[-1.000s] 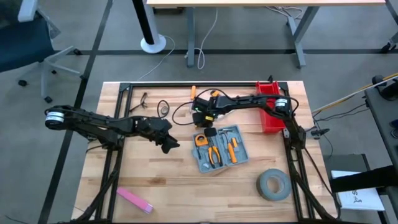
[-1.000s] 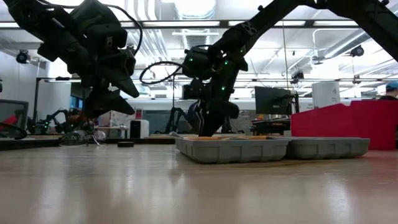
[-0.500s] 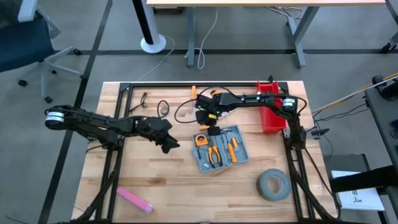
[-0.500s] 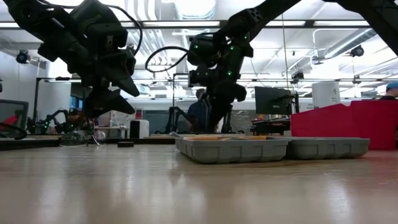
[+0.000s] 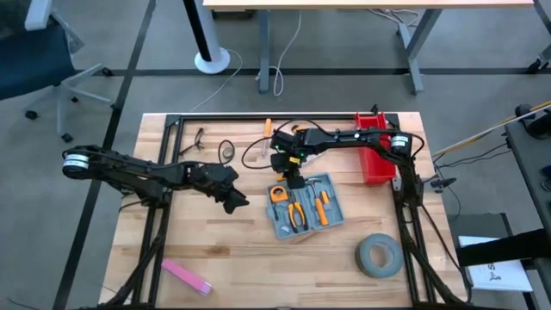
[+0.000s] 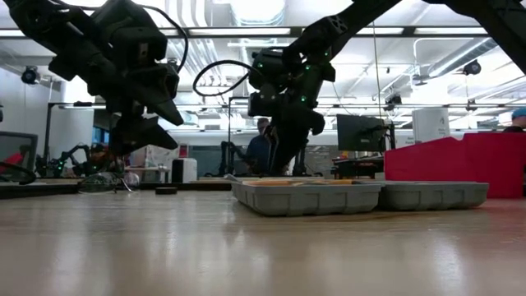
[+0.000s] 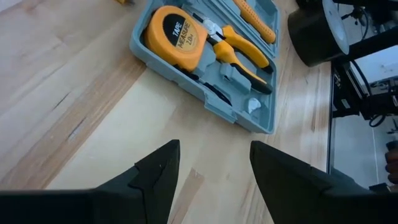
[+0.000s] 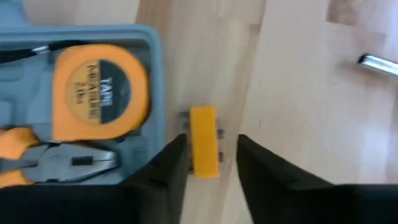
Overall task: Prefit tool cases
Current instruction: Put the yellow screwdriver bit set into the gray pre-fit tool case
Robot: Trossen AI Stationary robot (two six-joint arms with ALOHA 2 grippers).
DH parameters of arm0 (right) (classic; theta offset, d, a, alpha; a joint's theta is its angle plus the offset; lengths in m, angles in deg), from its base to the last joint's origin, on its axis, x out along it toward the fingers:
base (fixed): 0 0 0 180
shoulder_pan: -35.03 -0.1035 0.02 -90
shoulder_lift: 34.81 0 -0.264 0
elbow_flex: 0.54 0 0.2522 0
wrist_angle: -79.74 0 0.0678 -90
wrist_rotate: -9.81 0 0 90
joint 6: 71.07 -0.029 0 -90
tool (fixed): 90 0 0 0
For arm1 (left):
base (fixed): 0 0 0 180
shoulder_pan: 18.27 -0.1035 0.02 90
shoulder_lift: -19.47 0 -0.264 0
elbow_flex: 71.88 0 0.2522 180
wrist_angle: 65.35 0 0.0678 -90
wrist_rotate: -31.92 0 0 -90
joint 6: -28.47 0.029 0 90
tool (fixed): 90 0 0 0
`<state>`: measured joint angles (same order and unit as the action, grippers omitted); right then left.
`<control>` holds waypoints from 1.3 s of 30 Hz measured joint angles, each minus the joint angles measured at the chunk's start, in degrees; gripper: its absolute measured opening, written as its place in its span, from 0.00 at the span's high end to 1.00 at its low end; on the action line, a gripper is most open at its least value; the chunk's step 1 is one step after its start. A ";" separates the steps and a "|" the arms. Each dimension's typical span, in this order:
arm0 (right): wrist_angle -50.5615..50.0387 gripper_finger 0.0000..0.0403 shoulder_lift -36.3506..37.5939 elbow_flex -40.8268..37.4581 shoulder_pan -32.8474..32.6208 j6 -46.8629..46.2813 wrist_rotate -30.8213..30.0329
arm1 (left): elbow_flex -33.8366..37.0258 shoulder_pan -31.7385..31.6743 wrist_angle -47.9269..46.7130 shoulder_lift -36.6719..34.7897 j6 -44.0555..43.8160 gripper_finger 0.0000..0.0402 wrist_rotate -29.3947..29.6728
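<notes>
The blue-grey tool case [image 5: 306, 208] lies open on the wooden table, holding an orange tape measure [image 8: 99, 90] and orange-handled pliers [image 7: 239, 53]. My right gripper [image 5: 294, 179] hangs open just above the case's far edge, pointing steeply down. In the right wrist view a small yellow block [image 8: 204, 142] lies on the table beside the case wall [image 8: 152, 74], between the two fingers of the right gripper [image 8: 211, 165], with a gap beside one finger. My left gripper [image 5: 234, 200] waits open, left of the case and off the table, as the low view shows [image 6: 144, 136].
A red bin [image 5: 372, 155] stands at the far right and a grey tape roll [image 5: 379, 256] at the near right. A pink strip [image 5: 185, 277] lies near the front left. Cables and small parts [image 5: 225, 148] sit at the far side, as does an orange piece [image 5: 268, 127].
My right gripper has risen a little from the far edge of the case and tipped slightly. The case has stayed where it was.
</notes>
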<state>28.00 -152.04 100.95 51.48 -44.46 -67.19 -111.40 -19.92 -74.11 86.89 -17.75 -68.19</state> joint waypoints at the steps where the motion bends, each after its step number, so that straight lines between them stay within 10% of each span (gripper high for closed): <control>1: 0.56 0.68 0.00 -0.15 0.04 0.00 -0.09 | 0.00 0.00 0.00 0.00 0.00 0.49 0.00; 10: 3.91 0.53 0.00 -2.05 -0.01 1.08 -1.03 | 0.00 0.00 0.60 0.00 0.00 0.49 0.00; 39: 4.13 0.58 -1.75 -4.20 -2.76 1.05 0.67 | 0.00 0.11 1.88 -0.02 0.00 0.49 0.02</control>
<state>32.13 -153.79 96.75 48.72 -43.41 -66.52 -111.40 -19.81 -72.23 86.86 -17.75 -68.17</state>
